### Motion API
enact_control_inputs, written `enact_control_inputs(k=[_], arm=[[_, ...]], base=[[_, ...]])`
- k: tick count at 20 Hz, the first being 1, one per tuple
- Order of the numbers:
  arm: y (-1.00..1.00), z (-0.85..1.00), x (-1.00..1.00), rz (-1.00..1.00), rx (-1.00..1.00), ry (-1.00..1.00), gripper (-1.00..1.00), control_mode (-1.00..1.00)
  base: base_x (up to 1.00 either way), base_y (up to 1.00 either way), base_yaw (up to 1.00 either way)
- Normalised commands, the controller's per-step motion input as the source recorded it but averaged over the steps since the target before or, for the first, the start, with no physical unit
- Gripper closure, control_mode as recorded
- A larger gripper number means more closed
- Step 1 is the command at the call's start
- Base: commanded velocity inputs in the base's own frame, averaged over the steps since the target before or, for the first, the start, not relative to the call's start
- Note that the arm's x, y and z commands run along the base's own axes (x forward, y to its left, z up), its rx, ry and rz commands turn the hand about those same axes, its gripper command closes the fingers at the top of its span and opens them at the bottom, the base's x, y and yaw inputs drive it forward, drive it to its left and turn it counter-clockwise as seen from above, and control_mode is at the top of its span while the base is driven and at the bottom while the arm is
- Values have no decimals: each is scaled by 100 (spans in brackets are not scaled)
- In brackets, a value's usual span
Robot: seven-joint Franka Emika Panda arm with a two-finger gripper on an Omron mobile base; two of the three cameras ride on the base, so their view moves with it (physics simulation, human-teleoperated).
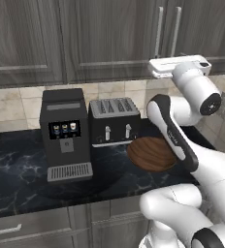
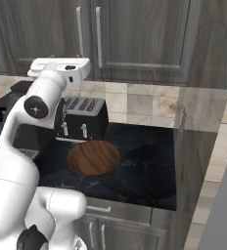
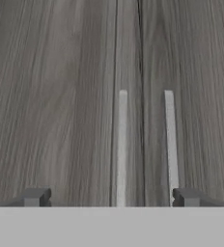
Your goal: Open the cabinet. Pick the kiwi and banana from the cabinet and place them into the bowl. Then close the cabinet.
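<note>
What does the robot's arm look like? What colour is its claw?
The arm is smooth, rounded and shiny white, like fat tubes joined together. Dark grey rings and a round dark cap with a small dot mark its joints, and a dark stripe runs along one link. The hand is a flat white block. The claw has two small, square, dark grey fingertips.

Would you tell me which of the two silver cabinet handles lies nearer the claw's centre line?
The left handle of the cabinet; the right handle stands beside a fingertip.
</note>
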Motion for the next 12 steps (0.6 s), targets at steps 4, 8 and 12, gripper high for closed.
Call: enact_control_inputs(k=[4, 8, 12], arm=[[-15, 0, 70, 0, 0, 0, -100, -100], [-15, 0, 74, 0, 0, 0, -100, -100], [-22, -1, 74, 0, 0, 0, -100, -100]], base=[[0, 0, 0], [0, 0, 0], [0, 0, 0]])
